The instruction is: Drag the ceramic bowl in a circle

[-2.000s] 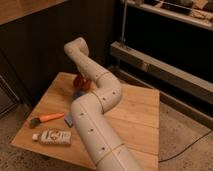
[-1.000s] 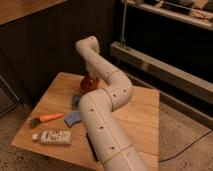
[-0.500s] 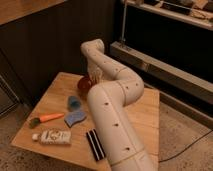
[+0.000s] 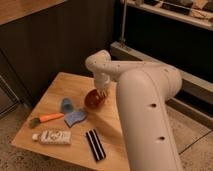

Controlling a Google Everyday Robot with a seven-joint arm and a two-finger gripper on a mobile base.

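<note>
The ceramic bowl (image 4: 92,99) is a small glossy red-orange bowl with a darker inside. It rests near the middle of the wooden table (image 4: 65,82). My gripper (image 4: 102,93) comes down from the white arm onto the bowl's right rim and is shut on it. The wrist and the big forearm hide most of the fingers and the table's right side.
Left of the bowl stands a small blue cup (image 4: 66,104), with a blue sponge (image 4: 75,118) below it. An orange carrot (image 4: 50,118), a white bottle (image 4: 52,136) and a black striped block (image 4: 94,144) lie nearer the front edge. Dark cabinets stand behind the table.
The arm has swung to the right and towards the front. The bowl has slid with the gripper from the table's back part towards the middle.
</note>
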